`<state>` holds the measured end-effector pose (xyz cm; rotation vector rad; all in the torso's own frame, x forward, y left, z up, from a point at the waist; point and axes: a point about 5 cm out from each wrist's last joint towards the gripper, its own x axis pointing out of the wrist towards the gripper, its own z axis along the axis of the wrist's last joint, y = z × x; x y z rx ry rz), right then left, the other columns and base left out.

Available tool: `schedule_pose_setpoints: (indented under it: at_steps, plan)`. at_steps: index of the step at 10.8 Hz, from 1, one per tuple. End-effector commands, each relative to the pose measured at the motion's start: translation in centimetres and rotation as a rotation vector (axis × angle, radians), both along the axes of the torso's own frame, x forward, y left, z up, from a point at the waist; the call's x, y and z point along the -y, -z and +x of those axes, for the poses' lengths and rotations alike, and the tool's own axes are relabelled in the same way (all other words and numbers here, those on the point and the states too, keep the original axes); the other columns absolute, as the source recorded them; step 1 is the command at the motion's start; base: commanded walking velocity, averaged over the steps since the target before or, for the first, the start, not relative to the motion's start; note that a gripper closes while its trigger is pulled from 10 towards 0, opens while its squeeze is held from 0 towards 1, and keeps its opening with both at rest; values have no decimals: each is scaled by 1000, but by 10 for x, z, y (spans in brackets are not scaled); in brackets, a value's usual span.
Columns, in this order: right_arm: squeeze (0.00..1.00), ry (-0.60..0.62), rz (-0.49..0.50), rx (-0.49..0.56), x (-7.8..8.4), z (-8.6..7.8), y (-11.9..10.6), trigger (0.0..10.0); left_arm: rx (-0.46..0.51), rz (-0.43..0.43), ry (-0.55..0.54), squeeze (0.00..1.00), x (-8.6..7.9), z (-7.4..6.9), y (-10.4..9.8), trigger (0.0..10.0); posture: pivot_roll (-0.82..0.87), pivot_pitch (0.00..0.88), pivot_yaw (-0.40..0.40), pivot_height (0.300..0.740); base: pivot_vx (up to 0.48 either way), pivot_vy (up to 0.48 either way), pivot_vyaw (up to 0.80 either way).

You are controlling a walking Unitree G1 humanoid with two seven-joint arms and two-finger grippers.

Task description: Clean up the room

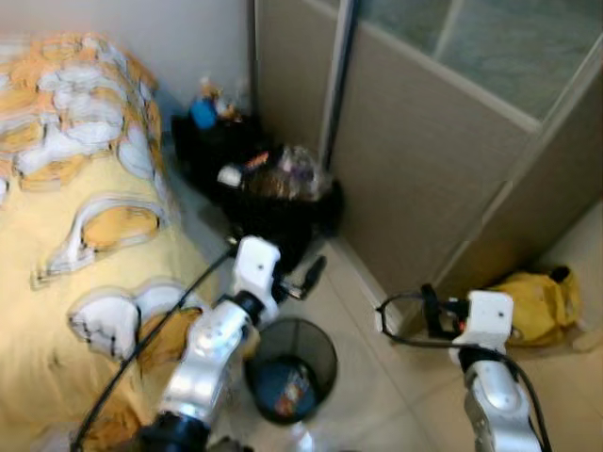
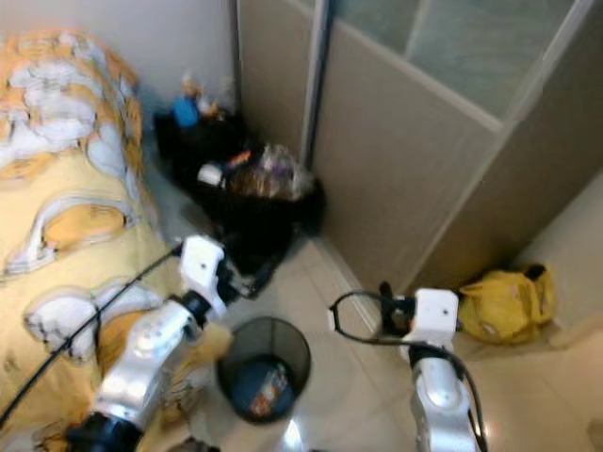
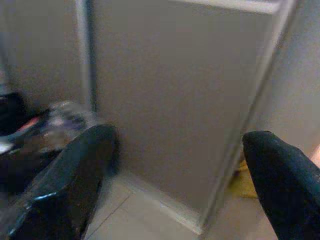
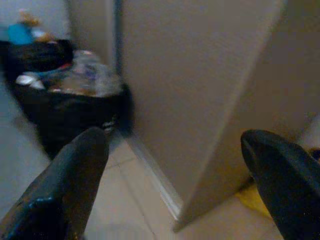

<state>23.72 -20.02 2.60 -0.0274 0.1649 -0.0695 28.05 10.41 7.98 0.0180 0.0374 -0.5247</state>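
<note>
A black mesh wastebasket (image 1: pixel 330 350) stands on the tiled floor beside the bed, with blue and red litter in its bottom. My left gripper (image 1: pixel 306 280) hangs open just above and behind the basket; in the left wrist view its fingers (image 3: pixel 75 180) are spread wide with nothing between them. Behind it, a stuffed black rubbish bag (image 1: pixel 273 221) sits in the corner, topped with plastic and paper waste. My right gripper (image 1: pixel 430 311) is open and empty too, held up in the air, away from the partition base and a yellow bag (image 1: pixel 542 303) on the floor.
A bed with a yellow and white patterned quilt (image 1: pixel 66 217) lies on the left. A beige partition with a glass top (image 1: pixel 424 160) runs along the right. A dark stand with a blue object (image 1: pixel 203 113) is in the far corner. Pale tiles lie between basket and partition.
</note>
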Motion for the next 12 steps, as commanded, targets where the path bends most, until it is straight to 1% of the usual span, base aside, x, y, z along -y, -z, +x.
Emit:
schedule_pose_setpoints:
  at_steps: [1,2,3,4,5,6,7,8,10,11,12]
  plan:
    - [0,-1,-14,10,3,0,-3,10000,19,1,-19,0,1,4,-4,10000,51,0,-40,740,0,-472,0]
    - [0,5,-37,48,3,2,-10,10000,37,-6,-43,0,2,6,-8,10000,51,0,-40,740,0,-469,0]
    - [0,0,-44,87,-1,6,-20,10000,27,-12,-60,0,2,5,-5,10000,39,0,-39,740,0,-472,0]
    - [0,-26,-67,97,-6,9,-23,10000,-8,-7,-63,0,5,6,3,10000,30,0,-34,740,0,-469,-763]
    - [0,-23,-70,91,-6,9,-22,10000,-46,-31,-77,0,10,11,5,10000,24,0,-28,740,0,0,-725]
    - [0,3,-69,77,-3,8,-19,10000,-50,-21,-75,0,18,17,4,10000,12,0,-22,740,0,0,-725]
    - [0,19,-72,71,-1,8,-18,10000,-56,4,-80,0,19,20,6,10000,0,0,-16,740,0,0,-725]
    - [0,16,-69,84,-2,8,-20,10000,-62,-10,-84,0,19,22,6,10000,-9,0,-9,740,0,0,-738]
    - [0,18,-79,95,-6,11,-23,10000,-100,-48,-106,0,17,30,7,10000,-19,0,-5,740,420,0,0]
    - [0,22,-76,87,-9,12,-22,10000,-136,-97,-151,0,14,33,10,10000,-25,0,-1,740,465,0,0]
    - [0,31,-76,86,-8,14,-21,10000,-161,-130,-180,0,12,34,13,10000,-27,0,2,740,458,0,-775]
